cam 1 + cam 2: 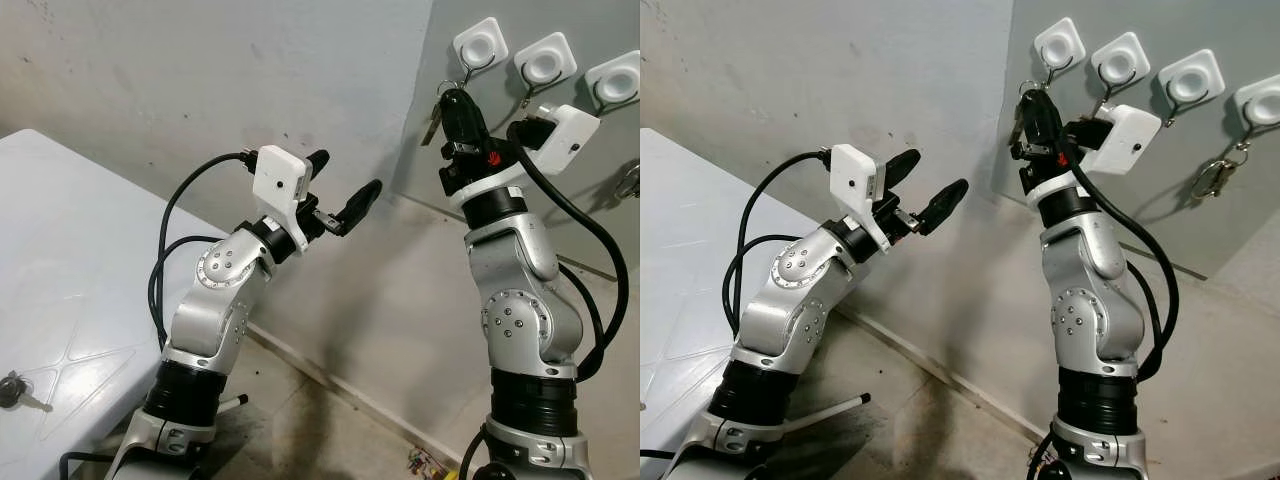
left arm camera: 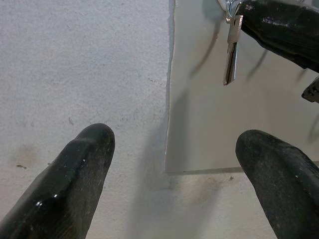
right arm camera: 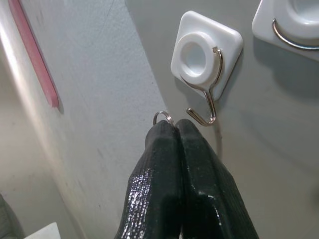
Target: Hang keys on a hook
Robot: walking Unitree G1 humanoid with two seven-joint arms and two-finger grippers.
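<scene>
My right gripper (image 1: 455, 98) is raised against the grey board, just below the leftmost white wall hook (image 1: 480, 45). It is shut on a key ring (image 3: 163, 118) whose silver loop pokes out at the fingertips, close beside the hook's wire tip (image 3: 204, 117) but not on it. A silver key (image 1: 431, 126) dangles from the ring, and the same key (image 2: 231, 50) shows in the left wrist view. My left gripper (image 1: 345, 185) is held up to the left of it, open and holding nothing, pointing at the wall.
Three more white hooks (image 1: 1120, 62) line the grey board (image 1: 1160, 220) to the right; the far one carries another bunch of keys (image 1: 1212, 178). A white table (image 1: 60, 260) stands at left with a loose key (image 1: 12, 392) on it. Bare floor lies below.
</scene>
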